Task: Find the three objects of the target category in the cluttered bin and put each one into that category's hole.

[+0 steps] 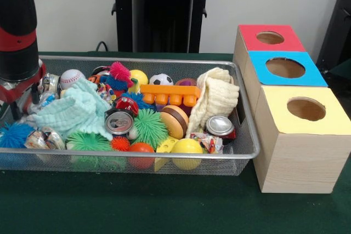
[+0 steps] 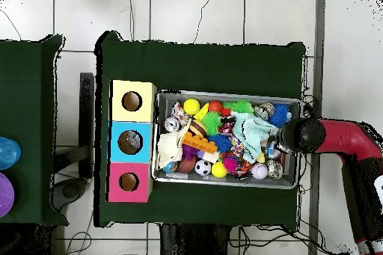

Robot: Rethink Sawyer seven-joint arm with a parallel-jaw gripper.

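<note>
The arm reaches down into the end of the wire tray (image 1: 249, 152) that lies farthest from the three boxes, at the left of the front view. Its hand (image 1: 22, 100) is low among the clutter there, below the black and red wrist; the hand is wide open and has hold of nothing.

The tray sits on the green counter (image 1: 164, 206), with the yellow box (image 1: 301, 146), blue box (image 1: 285, 69) and red box (image 1: 269, 38) in a row just beside its other short end.

One crinkly packet (image 1: 41, 138) lies near the tray's front corner, just beside and in front of the hand, between the blue spiky ball (image 1: 13, 134) and the mint cloth (image 1: 74, 110). A second packet (image 1: 210, 142) lies at the boxes' end, below a crushed can (image 1: 220, 126) and well apart from the hand. A third I cannot pick out with certainty.

So the nearest packet lies a short way toward the counter's front edge from the hand; its long axis seems to run along the tray's length.
</note>
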